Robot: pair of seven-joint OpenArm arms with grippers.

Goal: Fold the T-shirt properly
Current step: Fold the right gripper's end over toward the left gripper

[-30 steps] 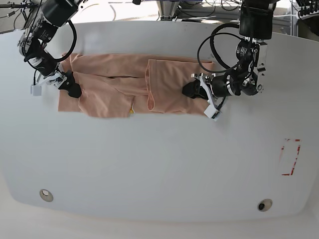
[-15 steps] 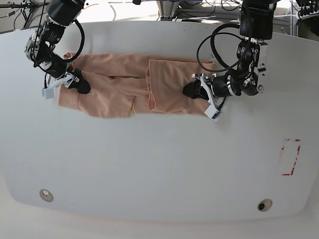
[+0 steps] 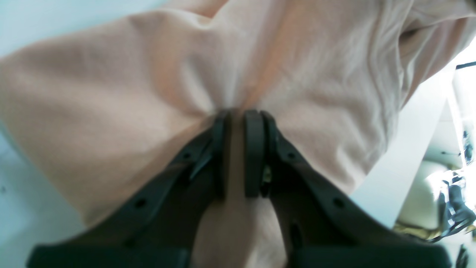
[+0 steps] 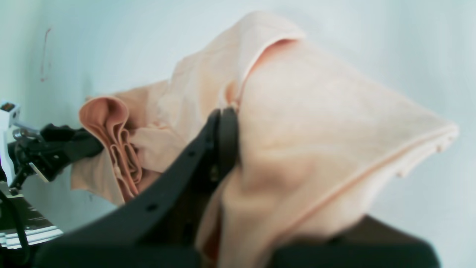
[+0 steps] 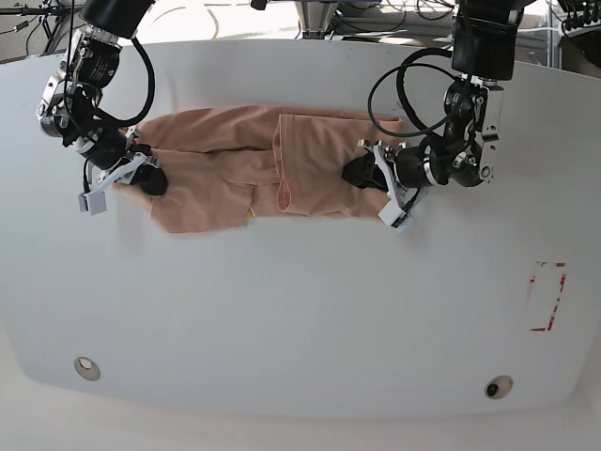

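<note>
While both ends stay pinched, I read the fold as partway | salmon-pink cotton T-shirt [image 5: 254,174] lies as a band on the white bench [image 5: 300,310] | left hand [image 5: 362,171] clamped on one end | right hand [image 5: 155,180] clamped on the other | crosswise fold left.

My work surface is 1 white table [image 5: 300,310] with a curved near edge. Lying directly on it is the salmon-pink T-shirt [image 5: 235,169], spread as a long band across the far half, with folded layers overlapping near its middle and a small yellow spot showing at its near edge. Set into the tabletop near the front edge are 2 round fittings [image 5: 87,367]. 1 red outlined rectangle [image 5: 547,296] is marked on the surface, well apart from the shirt.
</note>
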